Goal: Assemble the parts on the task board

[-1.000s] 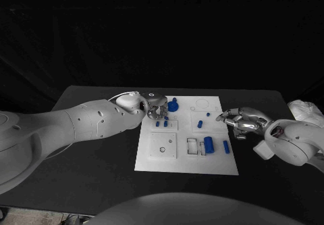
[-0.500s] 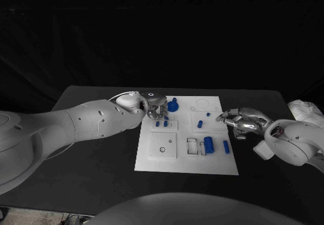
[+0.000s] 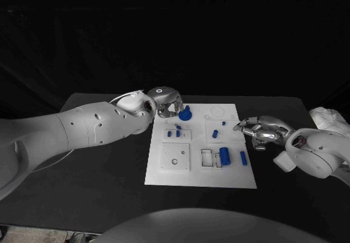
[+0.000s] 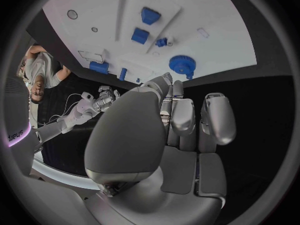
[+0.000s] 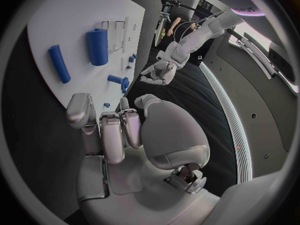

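While empty, left hand [image 3: 169, 104] hovers beside gear [image 3: 185, 115].

A black bench [image 3: 95, 167] is seen carrying the scene. Directly on it, a white task board [image 3: 164, 174] is laid flat near the middle, between the fingers of the left hand [image 3: 166, 104] at its far left corner and the fingers of the right hand [image 3: 257, 131] just off its right edge. A crumpled white cloth [image 3: 328, 119] is seen at the bench's right edge, beyond the right hand.
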Controlling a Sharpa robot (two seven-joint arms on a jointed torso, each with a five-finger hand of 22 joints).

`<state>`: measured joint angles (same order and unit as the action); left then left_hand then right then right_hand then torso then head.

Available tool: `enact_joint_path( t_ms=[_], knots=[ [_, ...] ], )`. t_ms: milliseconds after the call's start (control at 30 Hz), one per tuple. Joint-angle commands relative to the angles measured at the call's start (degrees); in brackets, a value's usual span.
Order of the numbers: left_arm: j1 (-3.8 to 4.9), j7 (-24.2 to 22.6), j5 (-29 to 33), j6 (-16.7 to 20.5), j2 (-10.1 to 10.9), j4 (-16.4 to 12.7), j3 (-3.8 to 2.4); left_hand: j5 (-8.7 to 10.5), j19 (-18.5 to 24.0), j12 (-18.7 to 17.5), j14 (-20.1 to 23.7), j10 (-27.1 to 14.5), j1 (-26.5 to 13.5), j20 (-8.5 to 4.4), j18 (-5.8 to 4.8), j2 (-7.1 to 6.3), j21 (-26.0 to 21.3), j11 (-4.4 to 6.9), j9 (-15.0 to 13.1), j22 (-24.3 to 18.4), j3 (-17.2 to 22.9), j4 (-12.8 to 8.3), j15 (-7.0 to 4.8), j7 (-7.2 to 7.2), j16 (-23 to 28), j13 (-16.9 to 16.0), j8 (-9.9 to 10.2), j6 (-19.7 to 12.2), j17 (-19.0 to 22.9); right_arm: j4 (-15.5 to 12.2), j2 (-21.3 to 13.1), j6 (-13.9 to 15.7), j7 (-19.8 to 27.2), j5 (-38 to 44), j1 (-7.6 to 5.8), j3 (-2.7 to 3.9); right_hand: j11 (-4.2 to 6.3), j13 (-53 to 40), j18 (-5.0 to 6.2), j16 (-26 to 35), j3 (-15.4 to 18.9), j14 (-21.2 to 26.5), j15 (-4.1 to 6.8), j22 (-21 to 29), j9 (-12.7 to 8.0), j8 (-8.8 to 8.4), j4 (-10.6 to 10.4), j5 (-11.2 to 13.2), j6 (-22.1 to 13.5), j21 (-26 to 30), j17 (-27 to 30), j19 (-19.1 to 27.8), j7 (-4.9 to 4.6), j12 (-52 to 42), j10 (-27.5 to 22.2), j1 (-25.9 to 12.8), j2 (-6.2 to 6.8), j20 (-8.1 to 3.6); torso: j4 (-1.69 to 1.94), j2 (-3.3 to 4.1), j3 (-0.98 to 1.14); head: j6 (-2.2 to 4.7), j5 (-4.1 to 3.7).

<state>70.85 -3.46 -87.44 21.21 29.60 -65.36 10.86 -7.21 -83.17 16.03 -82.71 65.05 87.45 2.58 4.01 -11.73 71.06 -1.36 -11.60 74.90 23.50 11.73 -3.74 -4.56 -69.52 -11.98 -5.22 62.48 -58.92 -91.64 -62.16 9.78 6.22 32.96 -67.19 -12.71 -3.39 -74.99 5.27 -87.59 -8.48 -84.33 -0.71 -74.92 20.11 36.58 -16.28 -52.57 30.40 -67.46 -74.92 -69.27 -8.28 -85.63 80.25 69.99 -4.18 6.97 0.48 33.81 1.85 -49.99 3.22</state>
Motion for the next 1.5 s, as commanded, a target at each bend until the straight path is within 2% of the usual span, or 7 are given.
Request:
enact_joint_path(
  t_ms=[33, 533, 600, 633, 700, 800, 1500],
  knots=[
    [1.18, -2.60, 0.09, 3.19, 0.25, -1.60, -0.13, 0.63, -0.65, 0.52, -0.61, -0.63, -0.93, -0.02, -0.28, -0.10, 0.69, -0.06, -0.02, 10.13, -0.50, 0.40, 0.00, -0.02, -0.91, -0.27, -0.34, 0.54, -1.07, -0.23, -0.07, -0.28, 0.48, 0.14, 0.05, -0.02, -0.05, -6.97, 0.58, 0.21, -0.24, -1.04, 0.02, -7.32, 0.05, 0.29, 0.03, 0.17, 0.54, 0.36, -10.41, 0.37, -0.02, 0.24, -0.32, 0.22, 0.36, 0.13, 0.00, -0.04, 0.02, -0.01, -0.03],
    [2.95, 2.23, -11.89, -12.31, -2.60, -2.48, -0.04, 1.74, -0.90, 11.29, -1.55, 0.11, 0.59, -0.65, -0.39, -1.67, 1.28, 1.30, 1.24, 10.34, -3.12, 0.37, -0.79, 0.80, -4.85, -8.43, 0.68, 1.52, -5.87, -0.38, 0.27, -0.30, 0.82, 0.13, 0.05, -0.02, -0.06, -7.04, 0.55, 0.16, -0.29, -1.13, 0.02, -7.35, 0.07, 0.32, 0.01, 0.27, 0.56, 0.26, -10.50, 0.28, -0.02, 0.19, -0.22, 0.22, 0.37, 0.14, -0.18, 0.09, -0.02, -0.01, 0.64],
    [2.94, 2.75, -13.51, -13.66, -3.00, -2.35, 0.06, 1.67, -1.25, 25.23, -3.55, -4.43, -0.10, -1.08, -0.53, -1.63, 2.50, 1.29, 1.97, 10.66, -4.17, 0.49, -0.35, 0.58, -11.38, -20.77, 1.15, 2.19, -15.39, -0.38, 0.32, -0.38, 0.74, 0.13, 0.05, -0.02, -0.06, -7.04, 0.55, 0.16, -0.29, -1.13, 0.02, -7.35, 0.07, 0.32, 0.01, 0.27, 0.56, 0.26, -10.50, 0.28, -0.02, 0.19, -0.22, 0.22, 0.37, 0.14, -0.15, 0.11, -0.01, -0.01, 0.54],
    [2.93, 2.94, -14.25, -14.10, -3.17, -2.28, 0.13, 1.96, -1.45, 36.79, -4.63, -0.24, -0.07, -0.91, -0.74, -1.94, 3.18, 1.17, 2.14, 10.83, -4.68, 0.21, -0.58, 0.88, -14.40, -32.10, 1.13, 2.53, -20.37, -0.37, 0.33, -0.43, 0.70, 0.13, 0.05, -0.02, -0.06, -7.04, 0.55, 0.16, -0.29, -1.13, 0.02, -7.35, 0.07, 0.32, 0.01, 0.27, 0.56, 0.26, -10.50, 0.28, -0.02, 0.19, -0.22, 0.22, 0.37, 0.14, -0.12, 0.07, -0.01, -0.01, 0.42],
    [2.87, 3.43, -16.11, -14.89, -3.57, -2.13, 0.25, 2.11, -2.06, 66.57, -7.28, 13.03, 0.13, -0.42, -1.19, -1.15, 5.51, 1.33, 3.10, 11.38, -5.21, 0.41, -0.79, 1.20, -20.45, -65.57, 1.46, 2.96, -31.02, -0.36, 0.36, -0.52, 0.61, 0.13, 0.05, -0.02, -0.06, -7.11, 0.53, 0.14, -0.31, -1.16, 0.02, -7.38, 0.07, 0.33, 0.00, 0.33, 0.57, 0.17, -10.53, 0.19, -0.02, 0.15, -0.13, 0.22, 0.38, 0.14, -0.13, 0.05, 0.01, -0.01, 0.35],
    [2.65, 3.94, -18.70, -15.84, -4.20, -1.74, 0.36, 2.57, -2.79, 73.35, -7.29, 23.58, -0.04, -0.44, -1.67, -1.01, 8.18, 1.53, 3.60, 12.05, -5.91, 1.16, -0.64, 1.39, -20.48, -76.76, 1.31, 3.42, -31.08, -0.30, 0.41, -0.64, 0.44, 0.13, 0.05, -0.02, -0.06, -7.11, 0.53, 0.14, -0.31, -1.16, 0.02, -7.38, 0.07, 0.33, 0.00, 0.33, 0.57, 0.17, -10.53, 0.19, -0.02, 0.15, -0.13, 0.22, 0.38, 0.14, -0.09, 0.04, -0.02, -0.01, 0.27],
    [0.43, 3.98, -20.90, -18.66, -6.36, 2.07, 0.54, 1.11, -3.15, 73.97, -7.29, 24.95, 1.89, -0.54, -1.97, -0.70, 9.84, 1.78, 4.11, 12.44, -5.64, 0.69, -0.63, 1.58, -20.48, -78.02, 1.31, 4.25, -31.08, -0.14, 0.51, -0.85, 0.29, 0.14, 0.05, -0.02, -0.07, -7.39, 0.49, 0.08, -0.34, -1.27, 0.01, -7.43, 0.09, 0.35, -0.01, 0.45, 0.60, 0.02, -10.64, 0.05, -0.02, -0.02, 0.23, 0.21, 0.41, 0.15, -0.01, 0.02, 0.00, -0.01, 0.46]
  ],
)
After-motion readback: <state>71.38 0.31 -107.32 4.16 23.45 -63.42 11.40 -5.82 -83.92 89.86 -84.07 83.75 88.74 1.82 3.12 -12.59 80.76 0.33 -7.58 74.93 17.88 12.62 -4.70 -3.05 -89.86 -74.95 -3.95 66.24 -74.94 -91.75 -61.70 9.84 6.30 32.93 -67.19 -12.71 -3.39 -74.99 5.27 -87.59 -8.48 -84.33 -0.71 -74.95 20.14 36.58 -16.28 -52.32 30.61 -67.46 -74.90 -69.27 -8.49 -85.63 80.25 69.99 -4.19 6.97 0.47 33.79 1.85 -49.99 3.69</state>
